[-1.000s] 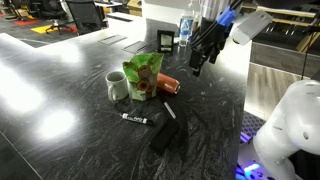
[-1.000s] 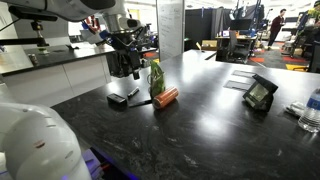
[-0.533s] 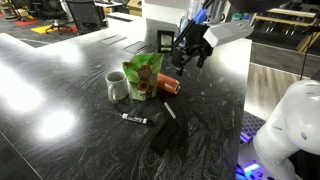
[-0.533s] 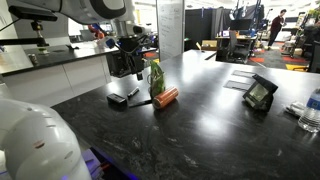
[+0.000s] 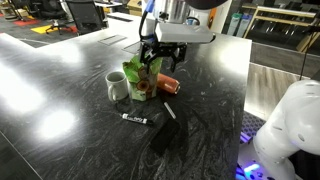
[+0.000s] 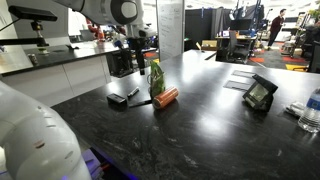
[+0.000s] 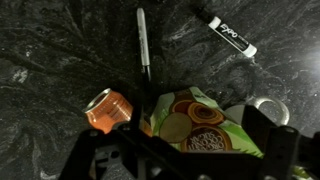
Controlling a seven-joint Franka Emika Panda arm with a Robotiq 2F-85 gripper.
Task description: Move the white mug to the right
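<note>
While the hand [image 5: 160,62] hangs spread wide, the white mug [image 5: 117,86] stands upright, greyish outside, dark inside.

wrist view: white mug [image 7: 268,107] just handle and bit of side, rest behind gripper finger. bag's lower part lost in dark at frame bottom. exterior view: bottle [image 6: 311,110] chopped by right edge. marker [image 5: 134,118] label way too tiny to read.

Room light throws white glare patches across the glossy dark table [image 5: 45,122] — the wrist view is dim and grainy, its lower edge blurred.
</note>
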